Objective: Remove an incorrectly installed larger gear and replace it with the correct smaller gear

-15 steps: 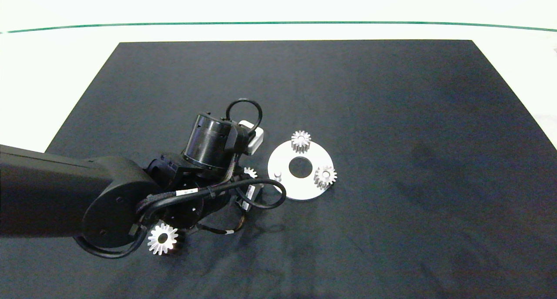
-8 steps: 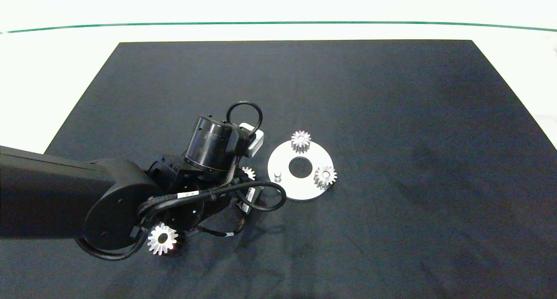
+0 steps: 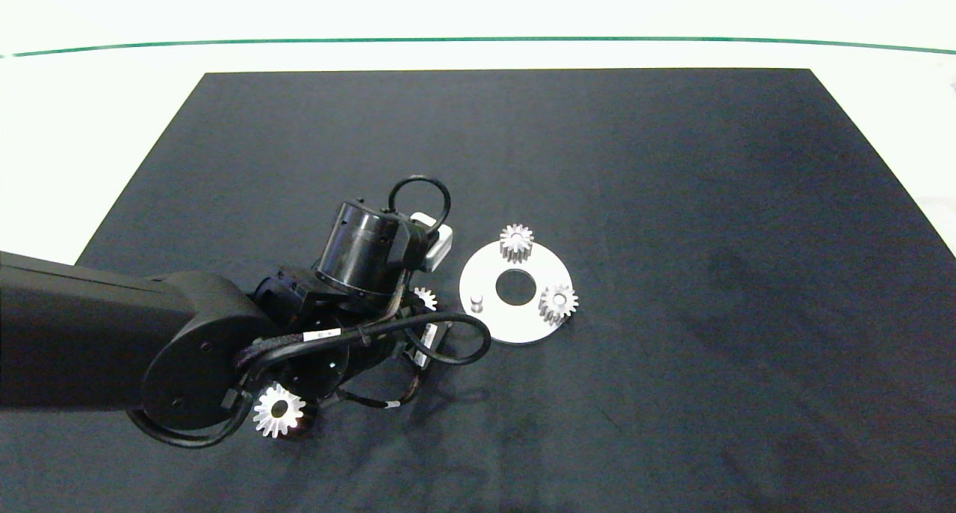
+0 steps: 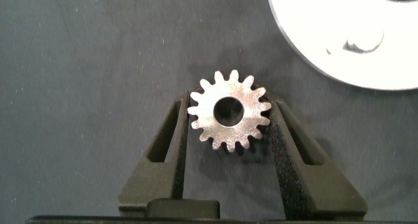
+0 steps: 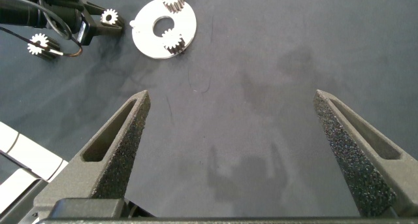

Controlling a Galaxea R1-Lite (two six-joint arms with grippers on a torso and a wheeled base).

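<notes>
Larger gear (image 3: 278, 410) lies off the plate (image 3: 489, 322) near the surface's front-left edge; one peg (image 3: 477, 302) bare. Left gripper (image 4: 230, 129) jaws straddle the smaller gear (image 4: 229, 112) beside the plate, seemingly touching its teeth, grip unconfirmed. Right gripper (image 5: 233, 132) open, idle. Left: lift, seat on peg.

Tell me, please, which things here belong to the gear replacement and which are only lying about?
Job:
- small silver metal spur gear, between the left gripper fingers
- wider silver metal spur gear, off the plate
- round white plate with bare peg

Lying about:
- two mounted small silver gears
- black mat
- right gripper, open, apart
</notes>
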